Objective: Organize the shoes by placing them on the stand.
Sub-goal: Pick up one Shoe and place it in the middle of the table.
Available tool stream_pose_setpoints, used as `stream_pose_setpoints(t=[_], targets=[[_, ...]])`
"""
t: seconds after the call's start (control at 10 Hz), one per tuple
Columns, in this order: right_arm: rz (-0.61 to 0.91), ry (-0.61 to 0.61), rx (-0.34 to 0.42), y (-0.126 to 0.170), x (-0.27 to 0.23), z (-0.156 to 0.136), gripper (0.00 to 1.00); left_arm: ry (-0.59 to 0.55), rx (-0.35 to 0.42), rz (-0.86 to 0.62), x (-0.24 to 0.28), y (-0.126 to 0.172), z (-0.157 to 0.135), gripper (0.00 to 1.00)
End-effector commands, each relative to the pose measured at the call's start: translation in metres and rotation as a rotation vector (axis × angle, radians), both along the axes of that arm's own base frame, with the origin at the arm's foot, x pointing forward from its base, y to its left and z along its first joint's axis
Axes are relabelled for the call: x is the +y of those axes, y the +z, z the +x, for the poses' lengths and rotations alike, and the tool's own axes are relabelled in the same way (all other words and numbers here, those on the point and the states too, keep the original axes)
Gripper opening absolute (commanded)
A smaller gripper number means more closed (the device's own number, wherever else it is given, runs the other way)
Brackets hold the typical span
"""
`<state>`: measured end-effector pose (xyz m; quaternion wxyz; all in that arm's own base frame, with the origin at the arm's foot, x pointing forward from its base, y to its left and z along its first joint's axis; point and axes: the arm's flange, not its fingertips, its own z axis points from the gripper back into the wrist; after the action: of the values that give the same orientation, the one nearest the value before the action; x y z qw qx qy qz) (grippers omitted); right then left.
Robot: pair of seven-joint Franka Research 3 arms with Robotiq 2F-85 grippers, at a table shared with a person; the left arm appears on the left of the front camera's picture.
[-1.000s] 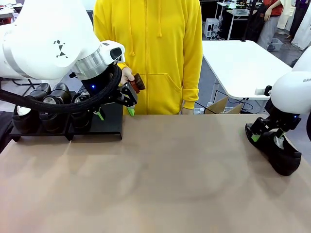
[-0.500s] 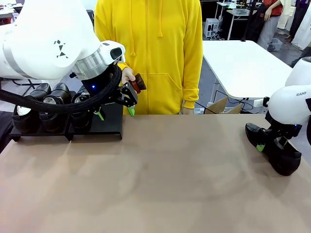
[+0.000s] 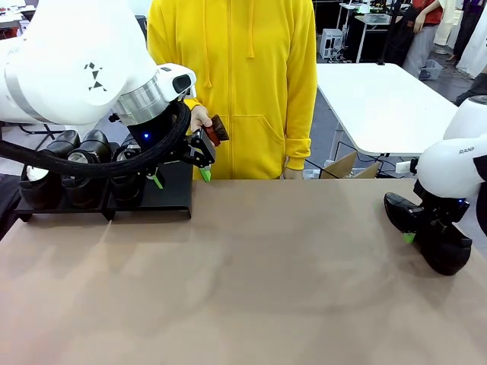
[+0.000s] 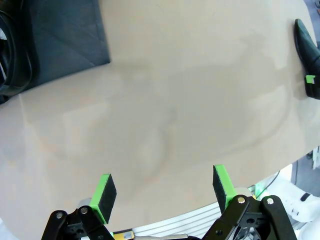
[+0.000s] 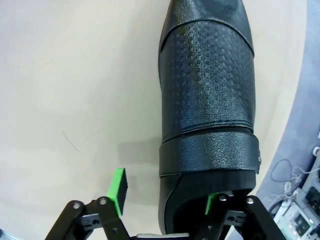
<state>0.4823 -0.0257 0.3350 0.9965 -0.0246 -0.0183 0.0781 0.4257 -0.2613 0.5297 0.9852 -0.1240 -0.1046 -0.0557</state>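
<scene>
Three black shoes [image 3: 84, 163] stand in a row on the left part of the black stand [image 3: 171, 199], whose right end is bare. My left gripper [image 3: 180, 178] hangs open just above that bare end, holding nothing; its own view has its green pads [image 4: 105, 192] over bare table and a stand corner [image 4: 65, 35]. A further black shoe [image 3: 441, 247] lies at the table's right edge. My right gripper [image 3: 422, 228] is down on it. In the right wrist view its jaws [image 5: 165, 195] straddle the side wall of the shoe [image 5: 207, 100], one pad inside the opening, the other [image 5: 118, 187] still apart from the leather.
A person in a yellow hoodie [image 3: 232, 84] stands at the far edge, a hand [image 3: 199, 118] holding a small reddish-brown object [image 3: 215, 131] right behind my left gripper. The table's broad middle [image 3: 251, 266] is bare. A white table [image 3: 373, 99] stands behind on the right.
My right gripper has come down over the shoe at the right edge, and its jaws have begun to narrow. The left arm and the person's hand have not moved.
</scene>
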Motion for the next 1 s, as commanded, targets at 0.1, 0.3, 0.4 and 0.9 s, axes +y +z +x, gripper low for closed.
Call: stream_pose_setpoints(t=[0.1, 0.3, 0.4, 0.9], targets=[[-0.011, -0.023, 0.004, 0.006, -0.009, 0.003, 0.17, 0.008, -0.002, -0.023, 0.002, -0.002, -0.001, 1.0], [-0.016, -0.03, 0.005, 0.007, -0.01, 0.003, 0.0, 0.008, -0.002, -0.023, 0.002, -0.002, -0.001, 1.0], [-0.024, -0.032, 0.005, 0.008, -0.01, 0.003, 0.0, 0.008, -0.002, -0.023, 0.002, -0.002, -0.001, 1.0], [0.011, -0.124, -0.028, 0.04, 0.005, -0.004, 0.0, 0.008, -0.002, -0.023, 0.002, -0.002, -0.001, 1.0]])
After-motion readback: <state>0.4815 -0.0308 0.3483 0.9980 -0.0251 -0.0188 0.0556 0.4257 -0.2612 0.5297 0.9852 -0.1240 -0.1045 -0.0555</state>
